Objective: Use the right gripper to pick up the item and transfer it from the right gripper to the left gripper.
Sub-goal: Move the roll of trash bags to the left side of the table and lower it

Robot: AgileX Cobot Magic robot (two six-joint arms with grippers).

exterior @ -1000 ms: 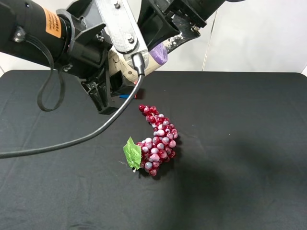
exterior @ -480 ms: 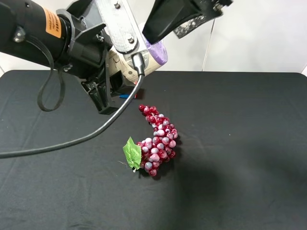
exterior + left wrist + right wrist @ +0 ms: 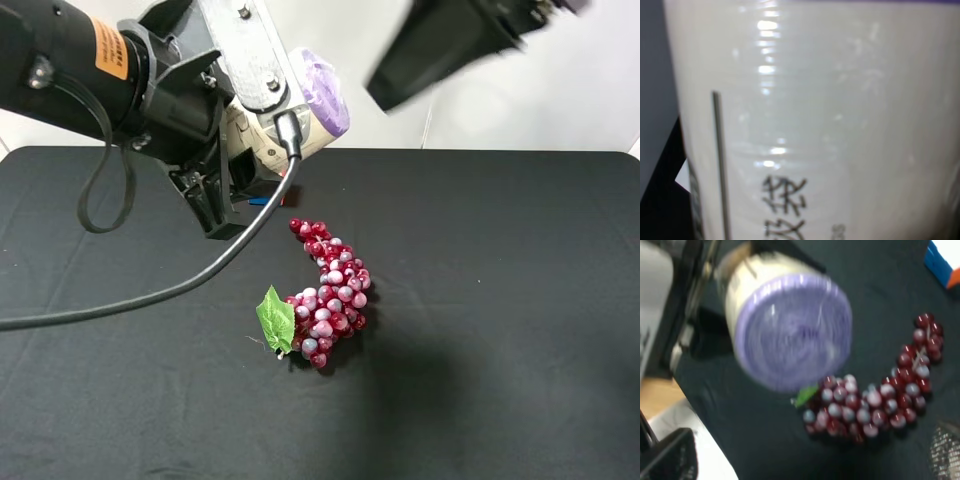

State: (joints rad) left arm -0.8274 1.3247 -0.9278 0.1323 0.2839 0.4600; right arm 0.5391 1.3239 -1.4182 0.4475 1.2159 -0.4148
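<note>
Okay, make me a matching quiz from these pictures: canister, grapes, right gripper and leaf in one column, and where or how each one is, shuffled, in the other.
Things:
1. canister
2. grape bunch
3. right gripper
4. leaf

States:
A. green, beside the grapes
B. open, holding nothing, apart from the canister
C. held up off the table by the left gripper
D. red, lying on the black table

Pairs: 1-C; 2-D; 3-B; 4-A

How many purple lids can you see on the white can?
1: the purple lid on the can's raised end. Its other end is hidden, so there may be another.
</note>
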